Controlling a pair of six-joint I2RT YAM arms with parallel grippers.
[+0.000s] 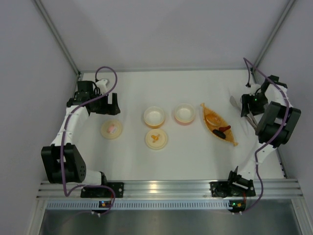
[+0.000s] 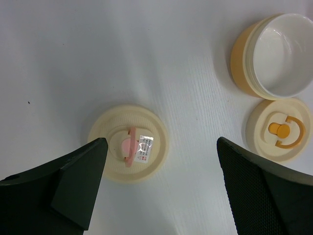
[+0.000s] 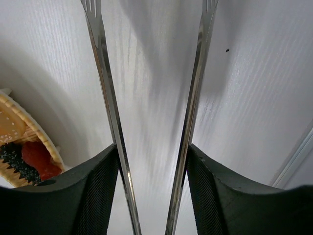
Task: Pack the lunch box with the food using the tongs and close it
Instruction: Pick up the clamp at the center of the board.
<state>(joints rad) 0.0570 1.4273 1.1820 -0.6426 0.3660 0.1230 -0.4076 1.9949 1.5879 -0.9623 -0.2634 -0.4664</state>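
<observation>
Left claw (image 2: pixel 160 147) gapes wide; right claw (image 3: pixel 152 149) pinches the tongs (image 3: pixel 105 88) from both sides.

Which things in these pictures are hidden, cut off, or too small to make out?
- tongs, right wrist view: the tip ends are cut by the top edge, and the joined end lies beyond the bottom edge.
- food in the orange tray, right wrist view: mostly cut by the left edge. In the top view the pieces are too small to count.
- label on the pink-marked lid, left wrist view: the print is too small to read.
</observation>
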